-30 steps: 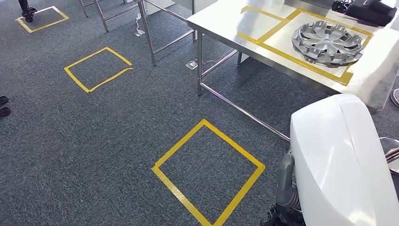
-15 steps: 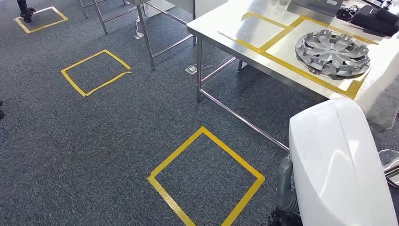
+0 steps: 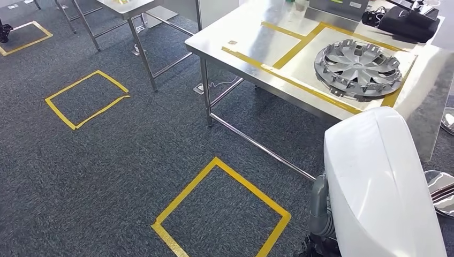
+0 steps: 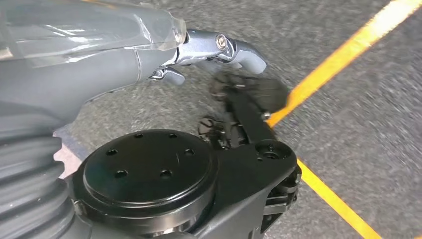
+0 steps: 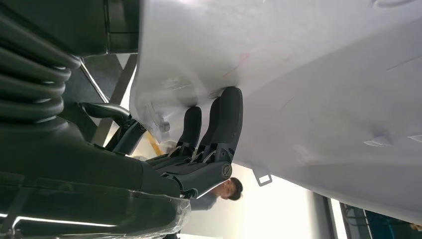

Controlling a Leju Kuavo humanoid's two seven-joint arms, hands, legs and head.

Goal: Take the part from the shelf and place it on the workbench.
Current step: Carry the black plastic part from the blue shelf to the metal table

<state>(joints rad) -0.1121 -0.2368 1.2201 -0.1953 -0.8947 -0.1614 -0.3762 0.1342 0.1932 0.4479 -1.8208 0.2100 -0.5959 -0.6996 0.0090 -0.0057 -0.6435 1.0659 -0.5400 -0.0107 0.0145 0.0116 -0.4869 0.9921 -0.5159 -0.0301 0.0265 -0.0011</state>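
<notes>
White part (image 3: 383,187) held low at robot's right side, near bench (image 3: 251,40) edge, not on it. Right hand (image 5: 209,134): fingers pressed on part's underside, gripping. Left hand (image 4: 214,55): over carpet, open, holding nothing. Hubcap (image 3: 357,68) on bench.

Grey ribbed cover at the wrist, clear film wrapped over the smooth grey shell of the left robot hand (image 4: 199,55). Thick grey thumb with one silver screw near its tip; darker, blurred fingers beside. Right robot hand (image 5: 199,144): black ribbed cover, glossy black fingers (image 5: 226,119), silver screw at one knuckle.
</notes>
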